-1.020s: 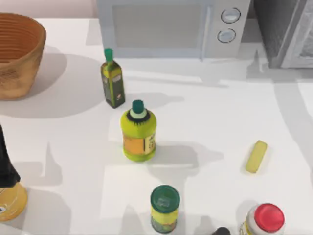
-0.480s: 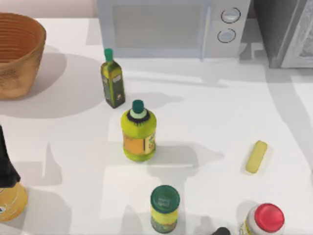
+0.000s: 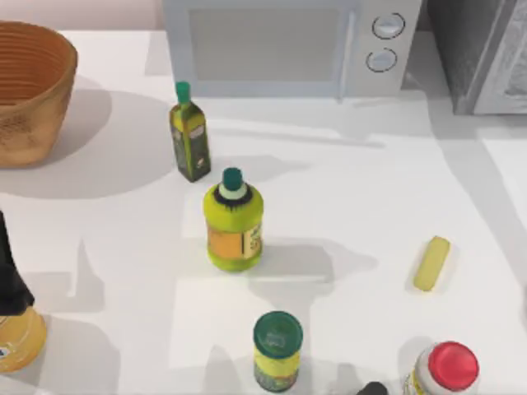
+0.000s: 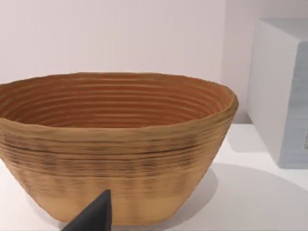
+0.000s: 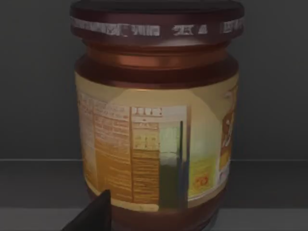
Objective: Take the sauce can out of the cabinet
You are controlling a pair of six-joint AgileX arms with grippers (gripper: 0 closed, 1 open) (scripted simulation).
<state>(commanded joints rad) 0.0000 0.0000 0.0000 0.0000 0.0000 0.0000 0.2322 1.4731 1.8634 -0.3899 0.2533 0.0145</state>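
White table (image 3: 362, 206), wide bare stretch in front of the microwave (image 3: 280, 45). Cabinet (image 3: 478, 53) hard against the microwave's right, at the far edge; sauce can (image 5: 156, 120) upright inside it, just before our right gripper. One basket (image 4: 115, 144) left of the microwave, near our left gripper. Four bottles, one jar in front. We cannot tell either gripper's opening.

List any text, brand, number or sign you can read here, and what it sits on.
Nothing can be read.
Sauce can: label panels and white marks round the lid rim, all too blurred.
Yellow bottle: orange label, print too small.
Green-lidded jar: label too small.
Oil bottle: label too small.
Microwave: two dials, no markings legible.
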